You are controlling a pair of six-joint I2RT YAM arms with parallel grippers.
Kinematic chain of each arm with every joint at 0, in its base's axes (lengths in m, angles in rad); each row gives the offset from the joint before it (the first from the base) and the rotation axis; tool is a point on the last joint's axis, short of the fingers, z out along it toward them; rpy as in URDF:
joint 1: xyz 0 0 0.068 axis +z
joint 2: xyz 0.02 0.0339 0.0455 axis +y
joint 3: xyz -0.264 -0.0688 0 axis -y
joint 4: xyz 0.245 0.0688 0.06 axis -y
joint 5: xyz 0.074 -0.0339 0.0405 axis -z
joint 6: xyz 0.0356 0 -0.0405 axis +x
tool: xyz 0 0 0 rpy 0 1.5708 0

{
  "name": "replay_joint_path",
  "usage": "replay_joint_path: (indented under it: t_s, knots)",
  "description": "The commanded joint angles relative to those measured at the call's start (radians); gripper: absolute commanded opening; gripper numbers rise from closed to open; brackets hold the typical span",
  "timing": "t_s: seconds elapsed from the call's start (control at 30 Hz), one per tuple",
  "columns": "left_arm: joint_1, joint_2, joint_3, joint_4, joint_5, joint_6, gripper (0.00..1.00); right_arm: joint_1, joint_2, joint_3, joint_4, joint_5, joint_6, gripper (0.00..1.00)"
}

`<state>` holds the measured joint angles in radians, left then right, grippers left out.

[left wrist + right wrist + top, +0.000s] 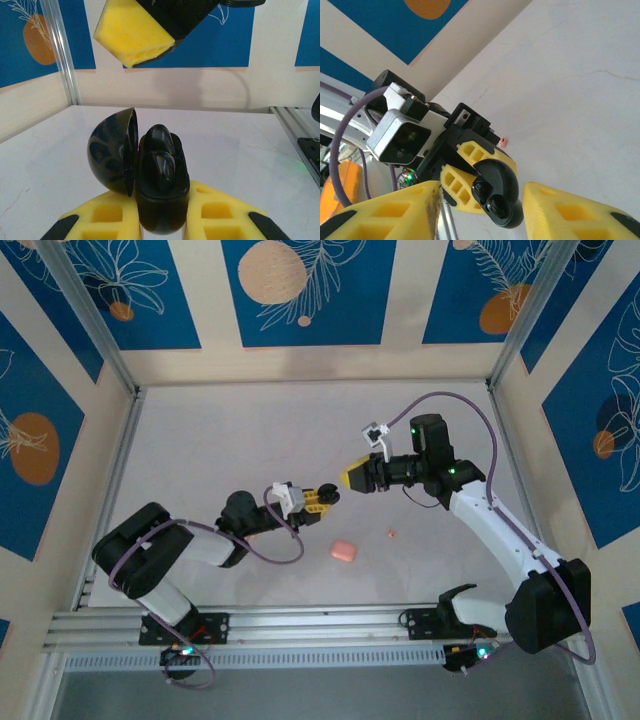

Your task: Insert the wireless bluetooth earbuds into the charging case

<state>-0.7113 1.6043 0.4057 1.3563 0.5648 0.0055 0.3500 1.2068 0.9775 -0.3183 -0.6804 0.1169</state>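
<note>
The left hand (323, 496) is clamped tight on the black charging case (163, 187) over the middle of the surface (250, 430). Its lid (112, 150) is swung open, and what looks like an earbud (162, 162) is seated inside. Just right, the right hand (352, 478) hangs partly open, empty.

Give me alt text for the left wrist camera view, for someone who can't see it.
The left gripper clamps an open black charging case, its lid swung left. The right gripper hangs above it, over a pale table.

Pink lump (343, 551) near facing jaws
</note>
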Motion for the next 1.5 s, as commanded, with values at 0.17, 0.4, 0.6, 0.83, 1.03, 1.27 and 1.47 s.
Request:
replay_joint_path:
  t_s: [0.17, 0.4, 0.6, 0.83, 1.03, 1.27, 1.47]
  knots:
    - [-0.011, -0.033, -0.022, 0.050, 0.007, -0.006, 0.18, -0.011, -0.100, -0.002, -0.041, -0.004, -0.423, 0.59]
    - [-0.011, -0.058, -0.034, 0.024, 0.008, 0.015, 0.18, -0.013, -0.125, -0.020, -0.088, -0.054, -0.724, 0.68]
    - [-0.011, -0.088, -0.036, -0.021, 0.010, 0.040, 0.18, -0.004, -0.103, 0.024, -0.255, -0.045, -1.034, 0.74]
    - [-0.011, -0.126, -0.032, -0.088, 0.016, 0.068, 0.18, 0.061, -0.031, 0.095, -0.385, 0.187, -1.208, 0.76]
    - [-0.011, -0.148, -0.028, -0.123, 0.015, 0.081, 0.18, 0.105, 0.032, 0.123, -0.402, 0.226, -1.263, 0.75]
    - [-0.011, -0.155, -0.022, -0.135, 0.018, 0.082, 0.18, 0.138, 0.112, 0.167, -0.399, 0.180, -1.281, 0.75]
    - [-0.011, -0.155, -0.019, -0.137, 0.016, 0.081, 0.18, 0.162, 0.175, 0.203, -0.432, 0.150, -1.298, 0.72]
